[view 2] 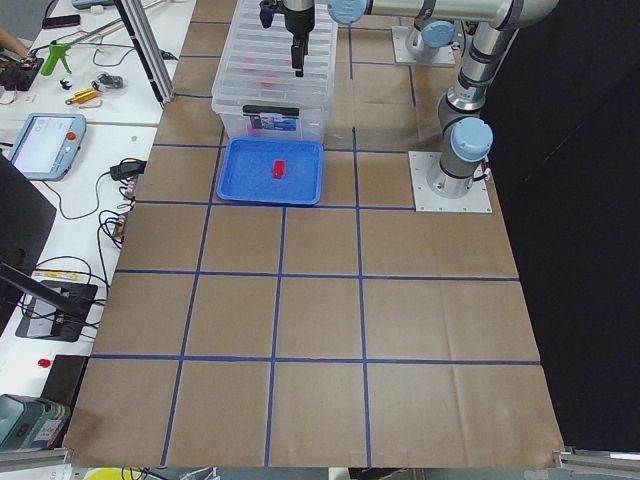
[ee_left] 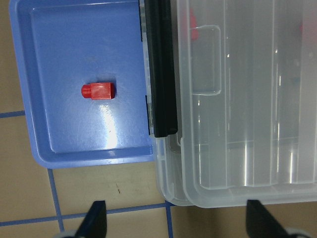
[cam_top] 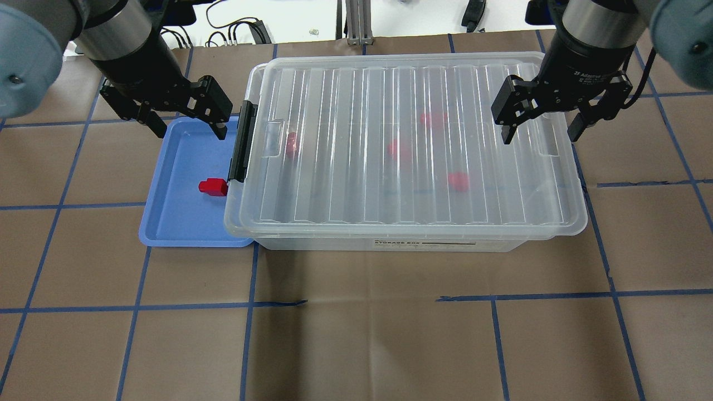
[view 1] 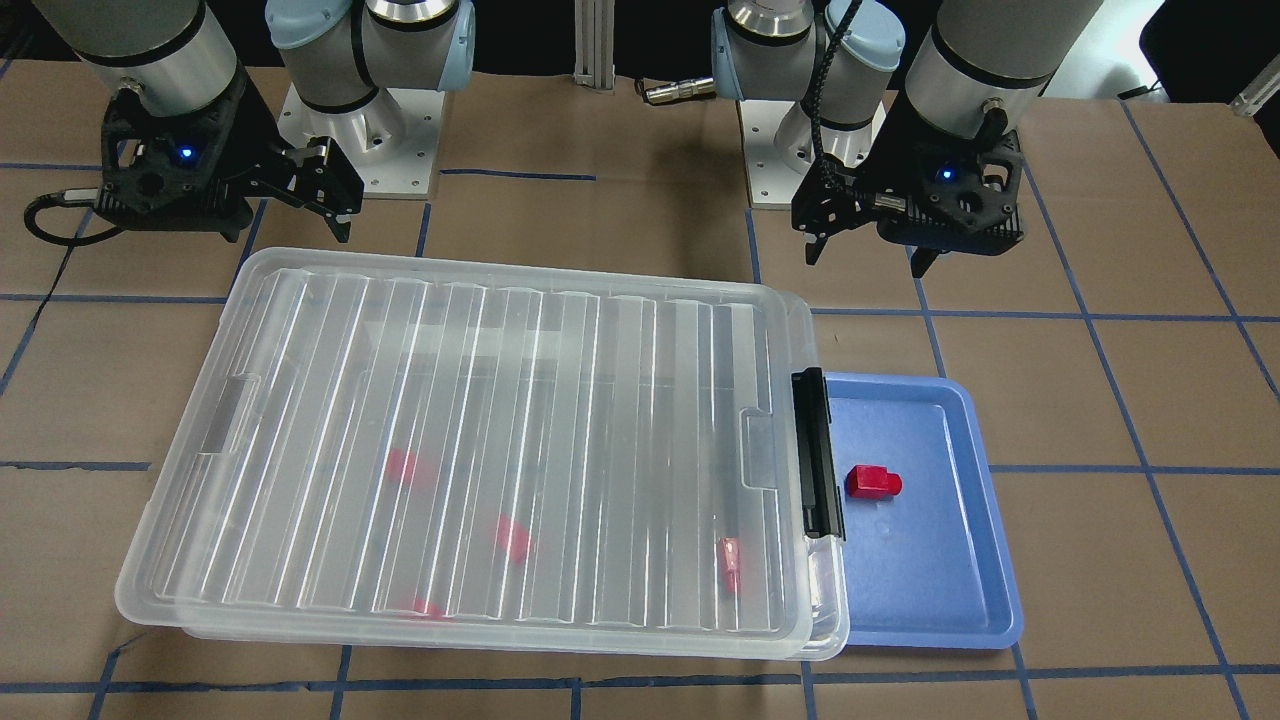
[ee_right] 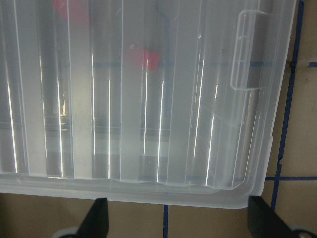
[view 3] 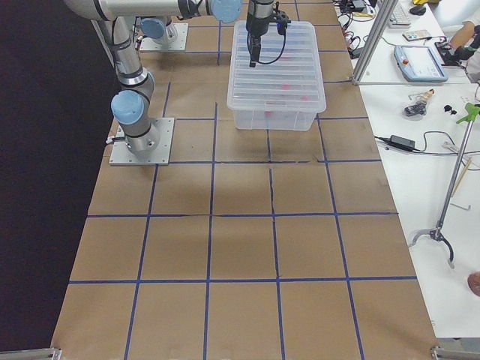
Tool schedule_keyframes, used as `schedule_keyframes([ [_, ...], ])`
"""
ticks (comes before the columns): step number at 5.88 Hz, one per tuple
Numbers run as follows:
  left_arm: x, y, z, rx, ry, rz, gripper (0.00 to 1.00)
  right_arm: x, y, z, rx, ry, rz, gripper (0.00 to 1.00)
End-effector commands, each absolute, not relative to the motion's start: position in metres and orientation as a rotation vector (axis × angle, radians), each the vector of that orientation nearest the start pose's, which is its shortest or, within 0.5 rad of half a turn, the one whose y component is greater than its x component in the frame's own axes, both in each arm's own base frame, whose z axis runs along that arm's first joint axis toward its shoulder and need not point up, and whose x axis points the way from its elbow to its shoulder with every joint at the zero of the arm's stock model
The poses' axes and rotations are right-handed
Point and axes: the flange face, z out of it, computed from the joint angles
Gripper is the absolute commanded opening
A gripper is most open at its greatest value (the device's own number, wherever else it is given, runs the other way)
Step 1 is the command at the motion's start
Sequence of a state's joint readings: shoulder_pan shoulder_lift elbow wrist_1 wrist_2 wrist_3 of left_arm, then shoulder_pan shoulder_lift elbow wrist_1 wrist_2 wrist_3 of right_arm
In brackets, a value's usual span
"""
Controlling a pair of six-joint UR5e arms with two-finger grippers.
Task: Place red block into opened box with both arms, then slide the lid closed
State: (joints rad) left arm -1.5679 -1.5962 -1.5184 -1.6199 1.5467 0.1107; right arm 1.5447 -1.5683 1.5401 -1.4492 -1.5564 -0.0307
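Glossy red plastic block lies in a shallow blue plastic tray, centre-left of the overhead view, beside the black latch bar of the large clear plastic storage box. A ribbed translucent lid covers nearly the whole box, a sliver open at the latch end. Above the tray's top edge the left gripper, and over the lid's right end the right gripper, hang wide-jawed, empty. Pickup seems unstarted; next, probably: lid slid rightward, block grasped.
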Motion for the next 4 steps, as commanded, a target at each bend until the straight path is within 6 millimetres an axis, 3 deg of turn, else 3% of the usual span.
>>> schedule_keyframes([
  [1,-0.1342,-0.4999,0.4973,0.170,3.163,0.029,0.98,0.1225,-0.4875,0.4900,-0.006,3.117,0.143,1.00],
  [4,-0.1342,-0.5002,0.4982,0.170,3.162,0.024,0.98,0.1199,-0.4900,0.4894,0.001,3.120,0.143,1.00],
])
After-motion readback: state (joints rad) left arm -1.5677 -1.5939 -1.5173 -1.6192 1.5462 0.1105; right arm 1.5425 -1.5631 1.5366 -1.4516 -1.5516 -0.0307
